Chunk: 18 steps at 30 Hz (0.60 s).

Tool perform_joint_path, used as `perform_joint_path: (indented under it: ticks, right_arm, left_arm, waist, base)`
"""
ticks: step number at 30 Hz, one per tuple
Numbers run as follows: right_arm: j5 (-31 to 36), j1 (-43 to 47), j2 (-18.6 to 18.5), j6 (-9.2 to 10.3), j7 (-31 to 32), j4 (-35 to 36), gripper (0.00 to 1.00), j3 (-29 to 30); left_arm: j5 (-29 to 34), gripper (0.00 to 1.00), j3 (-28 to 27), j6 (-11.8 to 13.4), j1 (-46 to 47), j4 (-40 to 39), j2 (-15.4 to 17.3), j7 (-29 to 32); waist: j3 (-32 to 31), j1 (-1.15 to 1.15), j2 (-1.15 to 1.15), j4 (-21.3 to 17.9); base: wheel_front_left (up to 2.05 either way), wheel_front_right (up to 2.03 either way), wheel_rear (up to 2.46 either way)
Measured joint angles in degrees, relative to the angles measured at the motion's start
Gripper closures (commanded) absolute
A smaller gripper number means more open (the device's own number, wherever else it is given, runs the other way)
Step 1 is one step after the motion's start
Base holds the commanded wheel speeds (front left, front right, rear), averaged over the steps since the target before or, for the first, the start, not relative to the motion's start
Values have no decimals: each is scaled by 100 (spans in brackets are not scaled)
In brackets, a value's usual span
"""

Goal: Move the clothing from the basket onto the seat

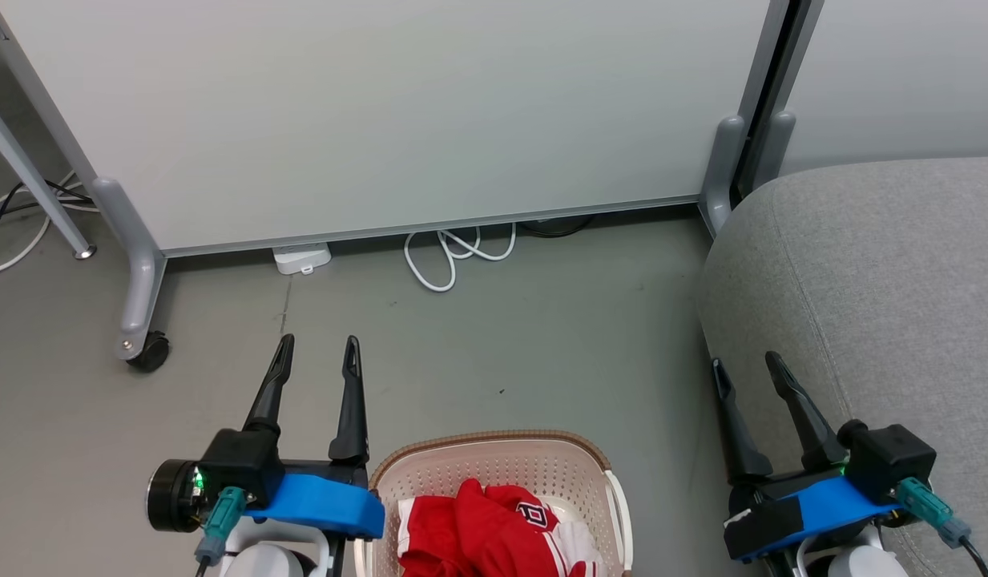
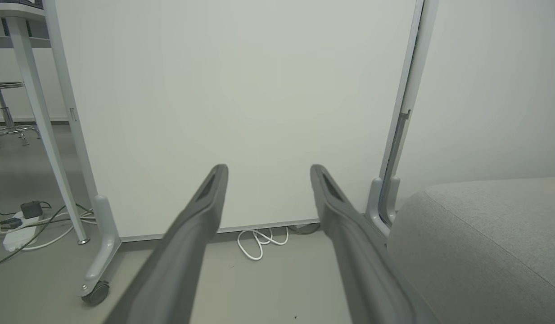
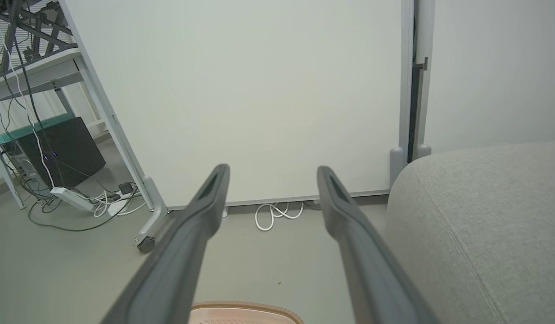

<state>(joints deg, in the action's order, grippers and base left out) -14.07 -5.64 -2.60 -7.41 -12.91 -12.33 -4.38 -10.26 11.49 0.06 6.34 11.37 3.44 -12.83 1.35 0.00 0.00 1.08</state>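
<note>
The red clothing [image 1: 494,529] with white panels and a small emblem lies bunched in the cream basket [image 1: 429,469], which stands on the floor at the bottom middle of the head view. Its brown rim [image 3: 245,308] peeks in at the bottom of the right wrist view. The grey seat [image 1: 886,296] fills the right side, also seen as the seat [image 2: 484,243] and the seat [image 3: 484,225]. My left gripper [image 1: 317,346] hangs open left of the basket, empty. My right gripper [image 1: 744,363] is open too, at the seat's left edge. Both fingers spread wide in each wrist view: left gripper [image 2: 268,168], right gripper [image 3: 272,170].
A white partition panel [image 1: 381,112] on castors [image 1: 149,351] stands ahead. Coiled white cable [image 1: 453,252] and a small white box [image 1: 301,258] lie at its base. A table leg [image 1: 37,188], power strips and wires [image 3: 83,200] sit at the left. Grey floor stretches between basket and panel.
</note>
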Motion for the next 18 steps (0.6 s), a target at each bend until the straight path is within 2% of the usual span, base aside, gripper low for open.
perform_joint_path:
  ticks: [18]
  right_arm:
    - [738,-9,-9,0,-188,-67,0,-115]
  left_arm:
    - [754,0,80,0,0,-24,-13,-199]
  waist:
    - [-6,0,0,8]
  base:
    - [0,0,0]
